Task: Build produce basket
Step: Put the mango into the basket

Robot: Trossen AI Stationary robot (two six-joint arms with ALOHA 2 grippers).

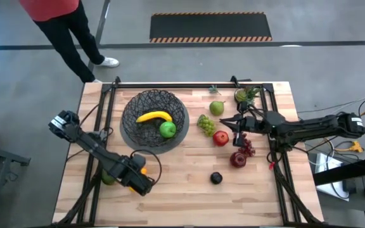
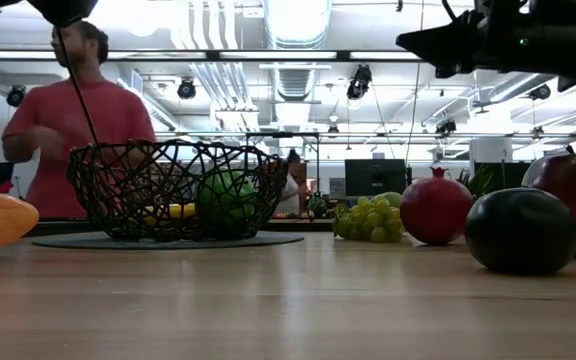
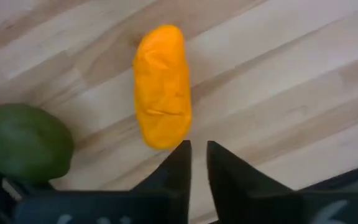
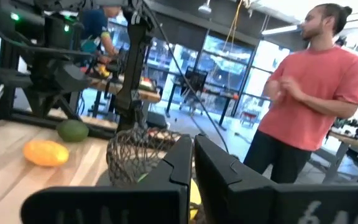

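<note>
The black wire basket [image 1: 155, 120] stands on the table's far left part, with a yellow banana [image 1: 154, 116] and a green apple [image 1: 168, 130] in it. My left gripper [image 3: 197, 149] points down over the table, just off one end of an orange piece [image 3: 161, 84], and a dark green avocado [image 3: 23, 142] lies beside it. Its fingers stand a narrow gap apart and hold nothing. My right gripper [image 1: 233, 123] hovers shut above the green grapes [image 1: 206, 123] and a red apple [image 1: 220, 138].
A pear [image 1: 217, 108], dark red grapes [image 1: 247, 147], a dark red fruit [image 1: 237, 159] and a small black fruit [image 1: 216, 178] lie on the table's right half. A leafy green thing [image 1: 246, 95] stands at the far right. A person [image 1: 62, 25] stands beyond the far left corner.
</note>
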